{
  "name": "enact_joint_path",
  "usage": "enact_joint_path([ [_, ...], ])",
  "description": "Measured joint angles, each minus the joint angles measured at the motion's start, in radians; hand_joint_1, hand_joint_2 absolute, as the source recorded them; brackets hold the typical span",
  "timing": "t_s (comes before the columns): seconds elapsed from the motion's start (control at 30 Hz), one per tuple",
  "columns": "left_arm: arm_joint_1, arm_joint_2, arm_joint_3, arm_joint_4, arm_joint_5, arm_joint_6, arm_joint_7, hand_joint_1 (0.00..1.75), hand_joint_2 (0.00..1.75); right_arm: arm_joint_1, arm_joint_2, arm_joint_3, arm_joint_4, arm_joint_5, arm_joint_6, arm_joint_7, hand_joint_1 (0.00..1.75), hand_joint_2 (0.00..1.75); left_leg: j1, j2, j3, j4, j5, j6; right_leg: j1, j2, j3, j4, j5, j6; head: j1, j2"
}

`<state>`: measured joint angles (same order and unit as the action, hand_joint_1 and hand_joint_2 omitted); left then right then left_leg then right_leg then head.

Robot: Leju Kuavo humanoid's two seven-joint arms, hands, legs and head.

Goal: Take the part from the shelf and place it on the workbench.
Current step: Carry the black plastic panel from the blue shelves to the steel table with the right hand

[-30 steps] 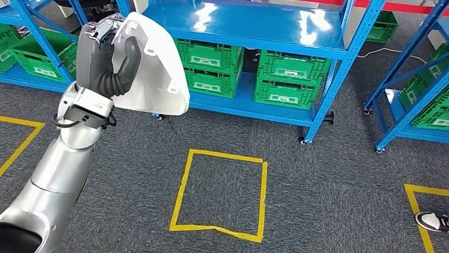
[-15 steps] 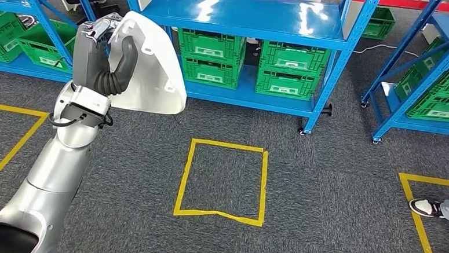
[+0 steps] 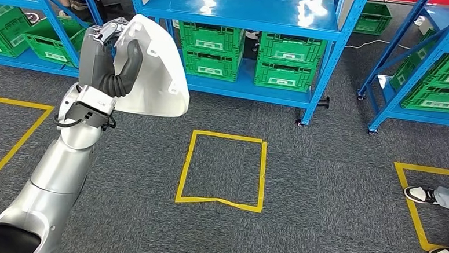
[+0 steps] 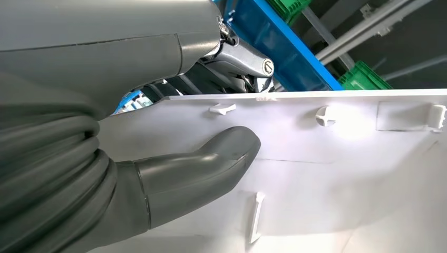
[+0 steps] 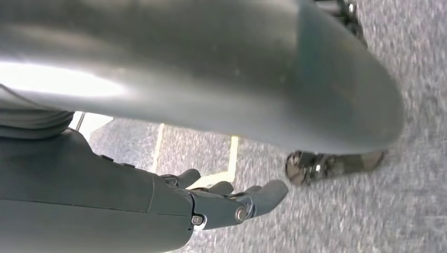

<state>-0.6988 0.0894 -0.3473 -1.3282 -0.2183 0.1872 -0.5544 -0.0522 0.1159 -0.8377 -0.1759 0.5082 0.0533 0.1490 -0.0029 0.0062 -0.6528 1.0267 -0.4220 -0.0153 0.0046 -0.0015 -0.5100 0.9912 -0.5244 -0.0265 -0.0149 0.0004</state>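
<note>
While the white part (image 3: 155,71) is already off the shelf, it's riding high in the left robot hand (image 3: 107,53), well above the carpet and in front of the blue shelf (image 3: 245,14). The thumb (image 4: 205,163) presses flat on the ribbed inner face and the fingers (image 3: 114,28) hook over the top edge, so it's a pinch across the thin wall. My guess is that's the only sensible grip on a wide curved shell like this, and holding it up keeps it from clipping the shelf posts.

The right robot hand (image 5: 226,203) hangs low by the robot's side over the carpet, fingers loosely apart, holding nothing.

Out from the shelf: green crates (image 3: 246,58) sit on its lower tier, and a yellow tape square (image 3: 223,170) is marked on the floor in front of it. A person's shoes (image 3: 424,196) are off to the right of that shelf. No desk in sight, so I'd say the carry leg is what's going on.
</note>
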Motion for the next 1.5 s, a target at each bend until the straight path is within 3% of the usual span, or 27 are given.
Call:
enact_joint_path([
  [0.07, -0.001, 0.003, 0.001, 0.006, 0.0, -0.003, 0.013, 1.75, 1.75, 0.0, 0.0, 0.0, 0.0, 0.003, -0.002, -0.001, 0.0, 0.0, 0.003, -0.003, -0.028, 0.073, -0.067, -0.01, -0.004, -0.004, -0.013, -0.003, 0.017, -0.011, -0.002, 0.0],
  [0.13, 0.001, 0.004, 0.002, 0.013, 0.001, 0.0, 0.021, 1.75, 1.75, 0.0, 0.0, 0.0, 0.0, 0.006, -0.002, -0.002, 0.0, 0.0, 0.006, -0.003, -0.069, 0.203, -0.142, -0.017, -0.003, -0.004, -0.032, -0.002, 0.032, -0.014, -0.003, 0.0],
  [0.17, 0.003, 0.004, 0.003, 0.016, 0.002, 0.004, 0.022, 1.75, 1.75, 0.001, 0.0, 0.0, 0.0, 0.008, -0.001, -0.003, 0.0, 0.0, 0.007, -0.003, -0.079, 0.25, -0.155, -0.02, -0.003, -0.004, -0.042, 0.0, 0.038, -0.013, -0.003, 0.0],
  [0.2, 0.005, 0.003, 0.003, 0.018, 0.004, 0.007, 0.023, 1.75, 1.75, 0.001, 0.0, 0.0, 0.0, 0.01, 0.001, -0.003, 0.0, 0.0, 0.008, -0.003, -0.073, 0.266, -0.149, -0.022, -0.004, -0.004, -0.052, 0.002, 0.045, -0.011, -0.003, 0.0],
  [0.23, 0.006, 0.003, 0.003, 0.02, 0.005, 0.011, 0.023, 1.75, 1.75, 0.002, 0.0, 0.0, 0.0, 0.012, 0.003, -0.003, 0.0, 0.0, 0.009, -0.003, -0.046, 0.24, -0.127, -0.022, -0.005, -0.004, -0.061, 0.006, 0.049, -0.009, -0.003, 0.0],
  [0.27, 0.006, 0.003, 0.004, 0.021, 0.005, 0.014, 0.023, 1.75, 1.75, 0.002, 0.001, 0.0, 0.0, 0.014, 0.005, -0.003, 0.0, 0.0, 0.01, -0.003, -0.003, 0.18, -0.101, -0.021, -0.005, -0.004, -0.068, 0.009, 0.053, -0.006, -0.003, 0.0],
  [0.33, 0.004, 0.001, 0.004, 0.021, 0.006, 0.018, 0.023, 1.75, 1.75, 0.001, 0.001, 0.0, 0.0, 0.014, 0.008, -0.003, 0.0, 0.0, 0.008, -0.004, 0.09, 0.042, -0.08, -0.014, -0.004, -0.004, -0.078, 0.016, 0.059, 0.002, -0.004, 0.0],
  [0.4, 0.004, -0.001, 0.005, 0.022, 0.006, 0.019, 0.023, 1.75, 1.75, 0.0, 0.001, 0.0, 0.0, 0.015, 0.009, -0.003, 0.0, 0.0, 0.005, -0.005, 0.126, -0.022, -0.085, -0.005, -0.001, -0.004, -0.084, 0.02, 0.063, 0.009, -0.003, 0.0],
  [0.53, 0.005, -0.003, 0.006, 0.022, 0.006, 0.02, 0.024, 1.75, 1.75, 0.001, 0.0, 0.0, 0.0, 0.015, 0.009, -0.003, 0.0, 0.0, 0.002, -0.006, 0.116, -0.025, -0.077, 0.005, 0.0, -0.005, -0.091, 0.018, 0.074, 0.001, -0.002, 0.0],
  [0.67, 0.012, -0.002, 0.015, 0.022, 0.009, 0.031, 0.016, 1.75, 1.75, 0.001, 0.001, 0.0, 0.0, 0.02, 0.01, -0.008, 0.0, 0.0, -0.004, -0.006, 0.101, -0.017, -0.071, 0.017, -0.006, -0.005, -0.098, 0.013, 0.09, 0.028, -0.001, 0.0],
  [0.93, 0.11, 0.012, 0.083, 0.009, 0.078, 0.084, -0.07, 1.75, 1.75, 0.01, 0.002, 0.0, 0.0, 0.015, 0.006, -0.02, 0.0, 0.0, -0.009, -0.008, 0.081, -0.012, -0.057, 0.037, -0.017, -0.008, -0.108, 0.012, 0.103, 0.051, -0.001, 0.0],
  [1.0, 0.147, 0.017, 0.104, -0.005, 0.091, 0.099, -0.093, 1.75, 1.75, 0.014, 0.003, 0.0, 0.0, 0.011, 0.005, -0.024, 0.0, 0.0, -0.004, -0.011, 0.08, -0.018, -0.048, 0.046, -0.017, -0.008, -0.121, 0.046, 0.071, 0.055, 0.0, 0.0],
  [1.1, 0.211, 0.026, 0.128, -0.029, 0.096, 0.114, -0.112, 1.75, 1.75, 0.022, 0.005, -0.003, 0.0, 0.006, 0.0, -0.033, 0.0, 0.0, 0.0, -0.023, 0.068, -0.018, -0.036, 0.048, -0.019, -0.006, -0.19, 0.23, -0.046, 0.058, 0.004, 0.0],
  [1.13, 0.231, 0.029, 0.134, -0.037, 0.096, 0.117, -0.114, 1.75, 1.75, 0.023, 0.006, -0.005, 0.0, 0.005, -0.001, -0.035, 0.0, 0.0, 0.0, -0.03, 0.061, -0.016, -0.033, 0.046, -0.019, -0.006, -0.21, 0.285, -0.07, 0.058, 0.004, 0.0],
  [1.17, 0.249, 0.031, 0.139, -0.045, 0.096, 0.119, -0.115, 1.75, 1.75, 0.025, 0.006, -0.006, 0.0, 0.004, -0.002, -0.037, 0.0, 0.0, 0.0, -0.038, 0.055, -0.013, -0.031, 0.044, -0.019, -0.005, -0.213, 0.306, -0.076, 0.057, 0.004, 0.0],
  [1.2, 0.266, 0.033, 0.144, -0.054, 0.095, 0.12, -0.115, 1.75, 1.75, 0.026, 0.006, -0.007, 0.0, 0.004, -0.003, -0.039, 0.0, 0.0, 0.0, -0.047, 0.049, -0.009, -0.028, 0.041, -0.019, -0.003, -0.195, 0.288, -0.064, 0.054, 0.004, 0.0],
  [1.3, 0.297, 0.034, 0.155, -0.09, 0.086, 0.123, -0.114, 1.75, 1.75, 0.028, 0.006, -0.008, 0.0, 0.005, -0.002, -0.043, 0.0, 0.0, 0.003, -0.075, 0.037, 0.0, -0.023, 0.028, -0.018, 0.04, -0.077, 0.092, 0.001, 0.042, 0.004, 0.0],
  [1.33, 0.302, 0.034, 0.157, -0.101, 0.082, 0.124, -0.114, 1.75, 1.75, 0.028, 0.006, -0.009, 0.0, 0.006, -0.001, -0.045, 0.0, 0.0, 0.003, -0.084, 0.034, 0.001, -0.02, 0.022, -0.016, 0.051, -0.054, 0.05, 0.01, 0.037, 0.004, 0.0],
  [1.37, 0.306, 0.034, 0.16, -0.11, 0.078, 0.124, -0.112, 1.75, 1.75, 0.028, 0.006, -0.009, 0.0, 0.007, -0.001, -0.046, 0.0, 0.0, 0.004, -0.092, 0.032, 0.0, -0.017, 0.015, -0.013, 0.054, -0.046, 0.034, 0.01, 0.033, 0.004, 0.0],
  [1.43, 0.314, 0.034, 0.165, -0.126, 0.072, 0.124, -0.109, 1.75, 1.75, 0.027, 0.007, -0.01, 0.0, 0.01, 0.0, -0.048, 0.0, 0.0, 0.005, -0.106, 0.028, -0.006, -0.009, 0.0, -0.01, 0.033, -0.046, 0.032, 0.019, 0.02, 0.004, 0.0],
  [1.5, 0.322, 0.035, 0.172, -0.14, 0.066, 0.12, -0.105, 1.75, 1.75, 0.026, 0.008, -0.01, 0.0, 0.013, -0.001, -0.049, 0.0, 0.0, 0.005, -0.081, 0.014, 0.015, -0.025, -0.011, -0.011, 0.012, -0.048, 0.025, 0.028, 0.004, -0.001, 0.0],
])
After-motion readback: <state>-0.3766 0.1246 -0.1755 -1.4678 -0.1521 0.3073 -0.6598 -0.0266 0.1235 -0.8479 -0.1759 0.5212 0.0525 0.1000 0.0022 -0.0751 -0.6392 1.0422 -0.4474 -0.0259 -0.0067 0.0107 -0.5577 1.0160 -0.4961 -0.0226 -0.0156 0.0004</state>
